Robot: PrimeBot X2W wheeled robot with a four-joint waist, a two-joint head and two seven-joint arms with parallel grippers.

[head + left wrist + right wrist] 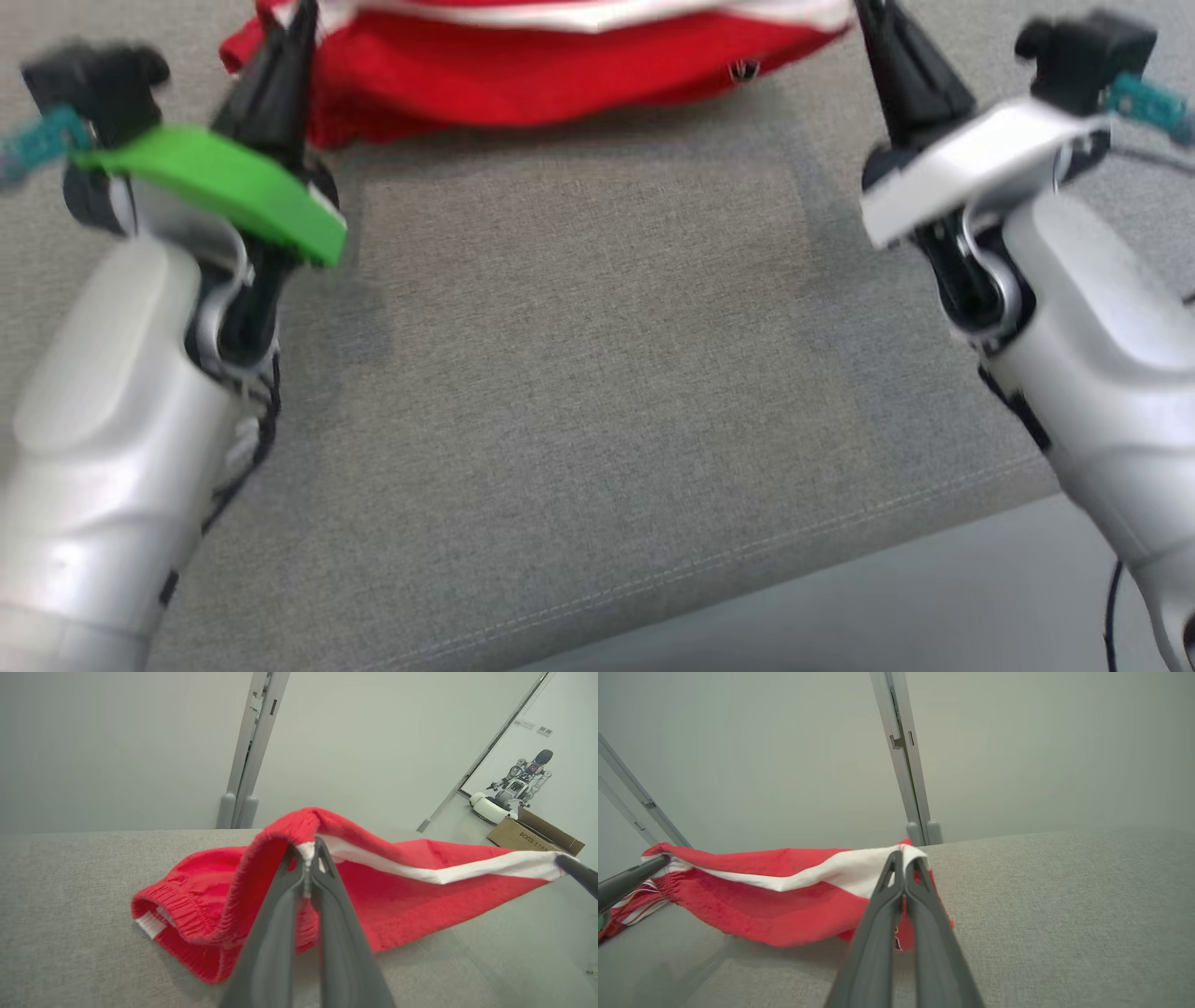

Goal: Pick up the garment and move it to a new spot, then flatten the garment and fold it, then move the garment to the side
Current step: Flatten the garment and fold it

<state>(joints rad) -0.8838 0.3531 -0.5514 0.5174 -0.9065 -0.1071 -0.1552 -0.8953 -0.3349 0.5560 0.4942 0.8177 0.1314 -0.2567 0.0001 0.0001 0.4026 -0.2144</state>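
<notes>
Left gripper [307, 853] and right gripper [903, 859], both clamped on red garment [523, 84] slung between them

The one legible print stands on the brown cardboard box [528, 836], seen in the left wrist view on the floor well beyond the right end of the red garment [397, 896]. Dark letters along the box's long side face look like "POMI", with the first letter unsure. A run of smaller characters follows, too small to make out. On the garment itself, in the head view, a small dark emblem [744, 70] sits on the red cloth near its lower edge, toward its right end. It is blurred and no letters can be read from it.
</notes>
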